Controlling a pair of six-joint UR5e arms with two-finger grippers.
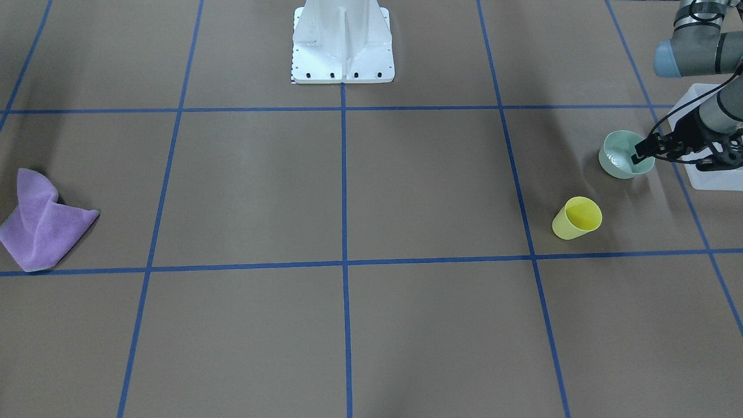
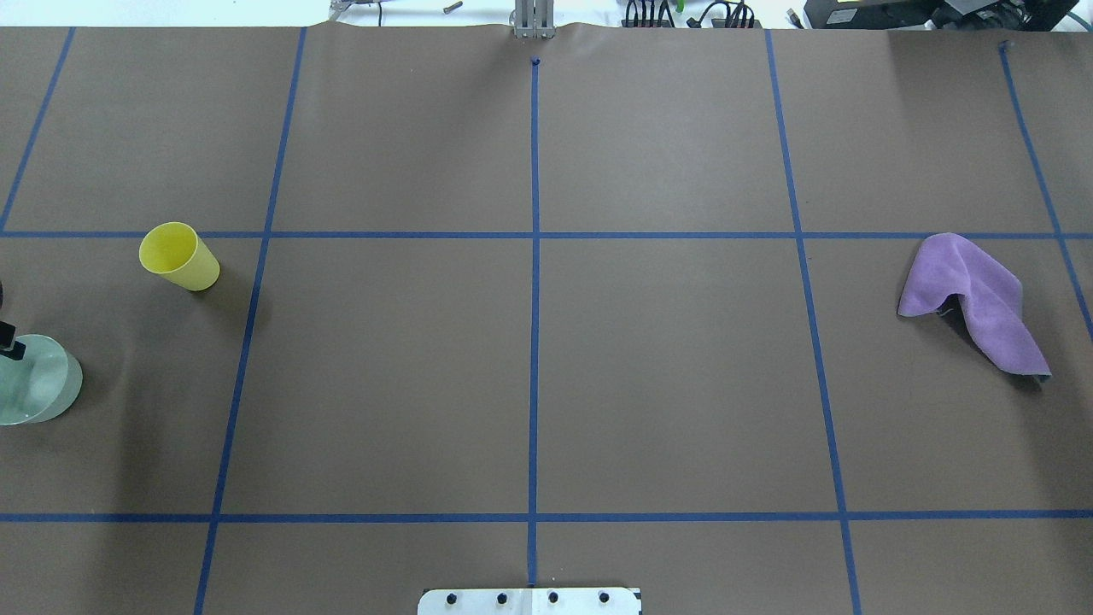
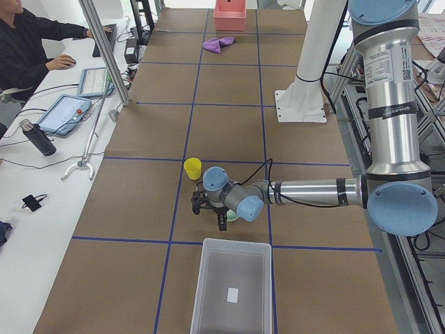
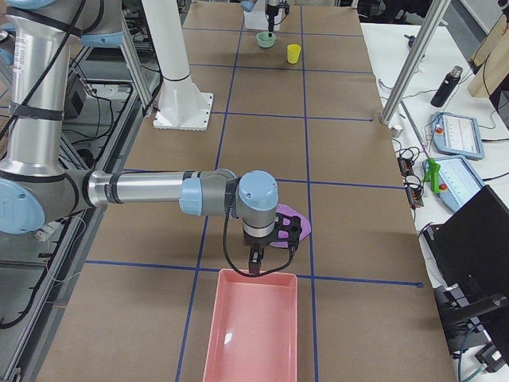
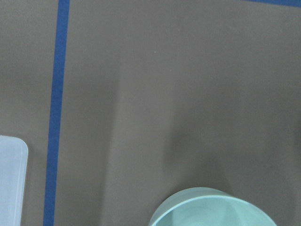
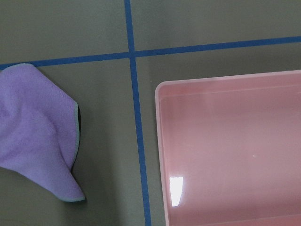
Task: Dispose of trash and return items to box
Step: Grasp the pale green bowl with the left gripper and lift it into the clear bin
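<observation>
- A brown paper-covered surface (image 2: 666,367) marked into squares with blue tape carries everything.
- The mint-green bowl (image 1: 619,161) sits upright on the surface, just beside the translucent white tub (image 1: 717,177) and not yet in it.
- The left claw (image 1: 641,152) hangs at the bowl's rim on the tub side, with one dark finger seeming to dip inside. It is spread wide, not yet pinching the rim.
- The step in hand looks like taking the bowl by its rim. One finger should go inside the wall and one outside. The glaze looks slick, so the pinch needs to be firm and square.
- The bowl should rise above the tub's wall before it travels sideways, then be lowered in, not dropped.
- The yellow cup (image 1: 577,218) stands near the bowl on the side away from the tub, so it is off that path.
- The right claw (image 4: 254,263) hovers by the far end of a pink tray (image 4: 253,330), with a purple cloth (image 4: 288,227) just beyond it. It is open and empty.
</observation>
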